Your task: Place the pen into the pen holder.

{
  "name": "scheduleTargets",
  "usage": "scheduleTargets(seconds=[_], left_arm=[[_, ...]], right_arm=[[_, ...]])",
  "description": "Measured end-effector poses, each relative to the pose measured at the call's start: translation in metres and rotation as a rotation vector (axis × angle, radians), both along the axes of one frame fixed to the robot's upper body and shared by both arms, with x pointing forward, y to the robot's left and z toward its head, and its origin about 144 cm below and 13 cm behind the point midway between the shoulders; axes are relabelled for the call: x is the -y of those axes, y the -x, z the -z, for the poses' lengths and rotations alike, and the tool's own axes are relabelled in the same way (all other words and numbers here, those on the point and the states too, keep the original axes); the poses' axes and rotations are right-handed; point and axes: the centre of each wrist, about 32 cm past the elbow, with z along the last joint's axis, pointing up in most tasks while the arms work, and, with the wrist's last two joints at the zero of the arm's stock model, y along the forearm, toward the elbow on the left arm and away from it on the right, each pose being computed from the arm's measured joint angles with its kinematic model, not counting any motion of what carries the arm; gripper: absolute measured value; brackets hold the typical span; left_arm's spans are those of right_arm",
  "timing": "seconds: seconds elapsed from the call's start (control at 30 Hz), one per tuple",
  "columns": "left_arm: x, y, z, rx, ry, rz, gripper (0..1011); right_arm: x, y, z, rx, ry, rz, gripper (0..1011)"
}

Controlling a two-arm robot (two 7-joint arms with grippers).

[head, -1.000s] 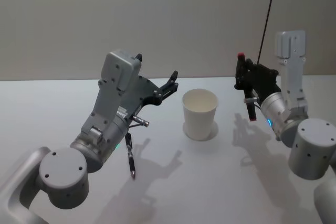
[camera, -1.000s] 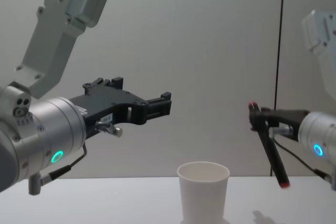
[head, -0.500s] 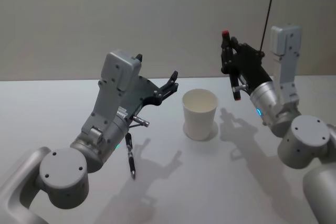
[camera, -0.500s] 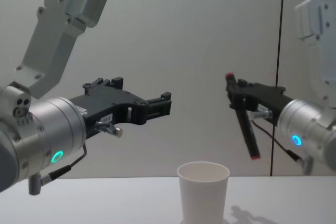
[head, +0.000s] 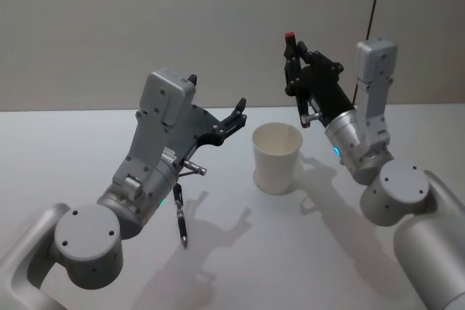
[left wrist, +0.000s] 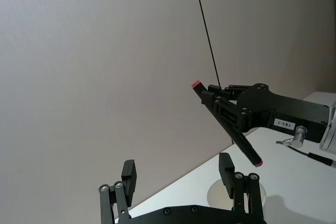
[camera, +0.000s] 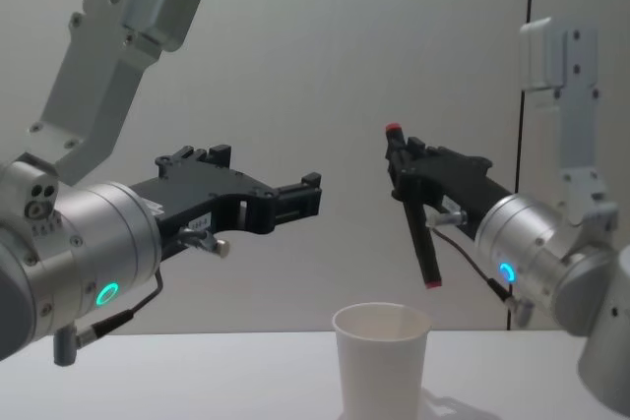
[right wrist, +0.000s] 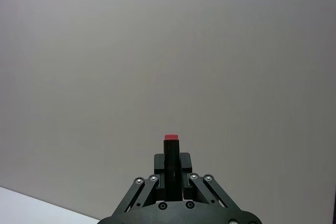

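The right gripper point(camera: 403, 170) was closed on the pen point(camera: 422, 234), a black one with red at both ends, gripping it near the upper end so that most of the shaft hung free below the fingers. The pen was tilted, not plumb. In the chest view its lower red tip hung above the right edge of the pen holder point(camera: 382, 366), with a plain gap of air between the tip and the rolled rim. In the head view that same tip lay near the far right part of the rim.

The pen holder stood upright on the white table point(head: 73, 150), its mouth open and unblocked, nothing touching its wall. Bare table lay around its base on every side.

The left gripper point(left wrist: 177, 167) hung in the air to the left of the pen holder, above rim height and apart from it, its fingers spread wide with nothing between them. Open space separated its fingertips from the pen and from the right gripper across the cup.
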Motion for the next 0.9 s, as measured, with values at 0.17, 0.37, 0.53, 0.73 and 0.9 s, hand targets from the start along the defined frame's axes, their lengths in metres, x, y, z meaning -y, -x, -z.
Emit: scheduleTargets(seconds=[0.17, 0.37, 0.53, 0.73, 0.9], left_arm=[[0.000, 0.000, 0.000, 0.000, 0.000, 0.000, 1002], [0.000, 0.000, 0.000, 0.000, 0.000, 0.000, 1003], [0.000, 0.000, 0.000, 0.000, 0.000, 0.000, 1002], [0.000, 0.000, 0.000, 0.000, 0.000, 0.000, 1003], [0.000, 0.000, 0.000, 0.000, 0.000, 0.000, 1002]], right_arm=[[-0.006, -0.005, 0.007, 0.023, -0.008, -0.009, 158], [-0.012, -0.009, 0.017, 0.040, -0.014, -0.014, 158], [-0.015, -0.011, 0.023, 0.045, -0.014, -0.016, 158], [-0.018, -0.012, 0.030, 0.048, -0.013, -0.019, 158], [-0.020, -0.012, 0.035, 0.047, -0.014, -0.024, 158]])
